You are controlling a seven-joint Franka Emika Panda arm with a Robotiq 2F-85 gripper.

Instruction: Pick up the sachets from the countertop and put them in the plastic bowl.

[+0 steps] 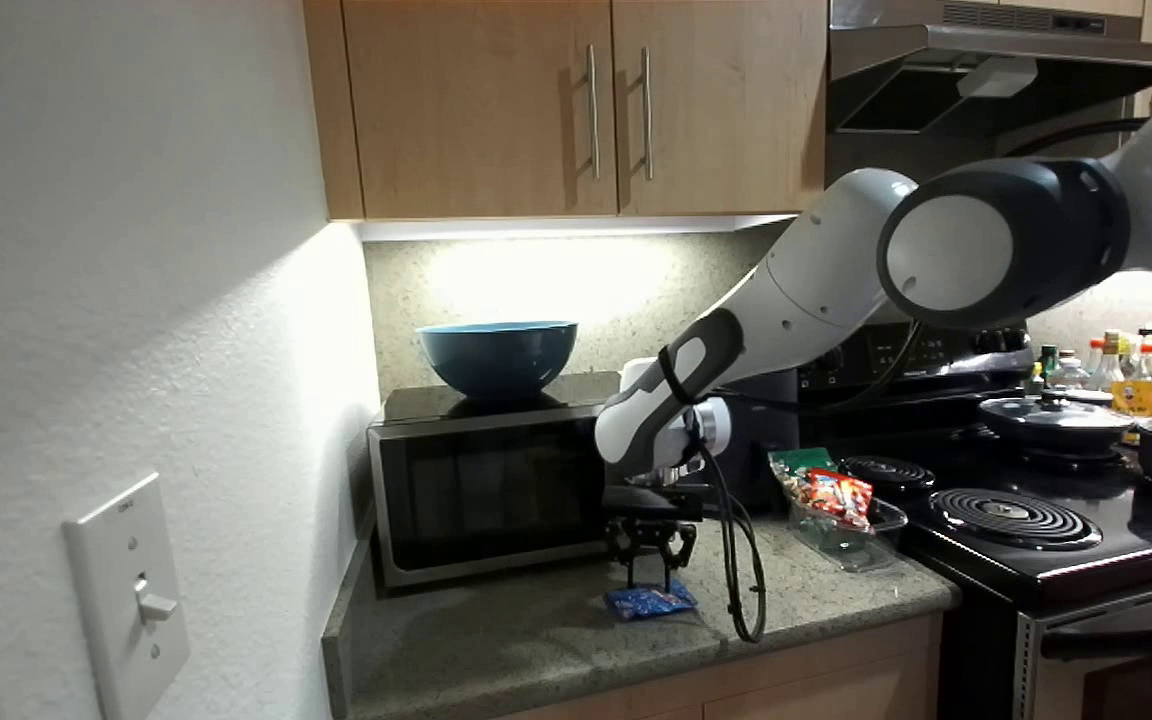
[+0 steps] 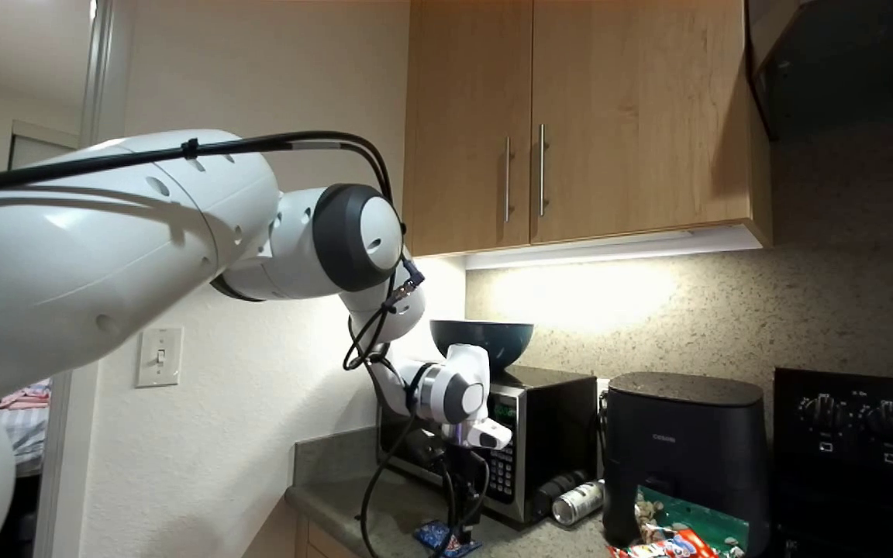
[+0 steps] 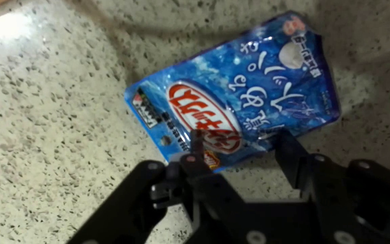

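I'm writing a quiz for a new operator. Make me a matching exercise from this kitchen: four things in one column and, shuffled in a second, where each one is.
Things
1. Blue sachet
2. Red-orange sachet
3. Opaque blue bowl
4. Lidded pan

Places
A. In the clear plastic bowl
B. On the stove top
C. On the countertop, under the tool
D. On top of the microwave

Right pairs: 1-C, 2-A, 3-D, 4-B

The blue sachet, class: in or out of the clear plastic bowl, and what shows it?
Out: in an exterior view, the blue sachet lies on the countertop, apart from the clear plastic bowl.
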